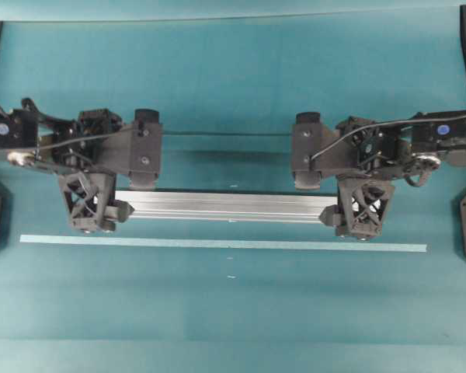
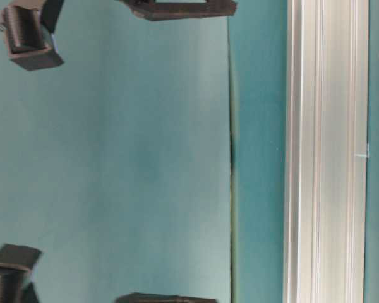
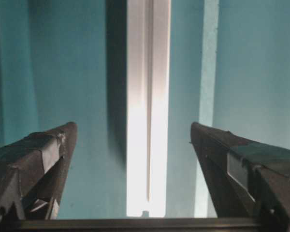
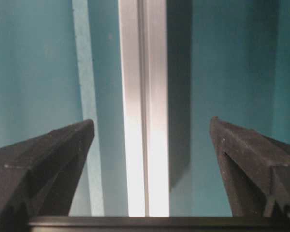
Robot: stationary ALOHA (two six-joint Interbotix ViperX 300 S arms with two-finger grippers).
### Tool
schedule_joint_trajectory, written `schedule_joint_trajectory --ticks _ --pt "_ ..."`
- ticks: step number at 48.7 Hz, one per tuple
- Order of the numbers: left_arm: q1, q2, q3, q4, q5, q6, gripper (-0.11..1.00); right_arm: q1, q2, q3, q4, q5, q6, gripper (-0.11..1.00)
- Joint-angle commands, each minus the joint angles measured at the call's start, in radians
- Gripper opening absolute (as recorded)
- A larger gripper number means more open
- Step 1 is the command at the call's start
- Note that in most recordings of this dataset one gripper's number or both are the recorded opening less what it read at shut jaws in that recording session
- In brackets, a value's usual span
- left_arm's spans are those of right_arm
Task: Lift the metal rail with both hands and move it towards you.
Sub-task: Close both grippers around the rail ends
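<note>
Long silver grooved aluminium rail (image 1: 225,207) lies flat beside the pale teal tape strip (image 1: 224,243)
Left gripper (image 1: 101,211) and right gripper (image 1: 351,214) straddle its ends, jaws spread wide, gripping nothing

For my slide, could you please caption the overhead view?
Both open grippers, left and right, flank the ends of the metal rail lying just behind the pale tape strip.

Even overhead light is washing the scene; glare is blowing out the metal rail (image 3: 147,145) in both wrist views, a dark shadow is trailing beside it, and near fingers (image 4: 43,164) are blurring.
</note>
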Motion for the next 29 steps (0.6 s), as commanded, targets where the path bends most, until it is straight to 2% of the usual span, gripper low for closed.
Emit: schedule_joint_trajectory --ticks 1,7,16,29 --pt "-0.003 0.008 0.034 0.003 -0.095 -0.029 0.98 0.003 0.018 0.009 -0.002 -0.032 0.0 0.99" --pt "-0.006 0.032 0.064 0.003 -0.156 -0.052 0.98 0.006 0.037 0.041 0.0 -0.094 0.0 0.99" --pt "-0.006 0.083 0.071 0.005 -0.179 -0.054 0.98 0.006 0.06 0.08 0.0 -0.15 0.0 0.99" --pt "-0.005 0.186 0.075 0.003 -0.284 -0.057 0.98 0.009 0.103 0.114 0.0 -0.219 0.0 0.99"
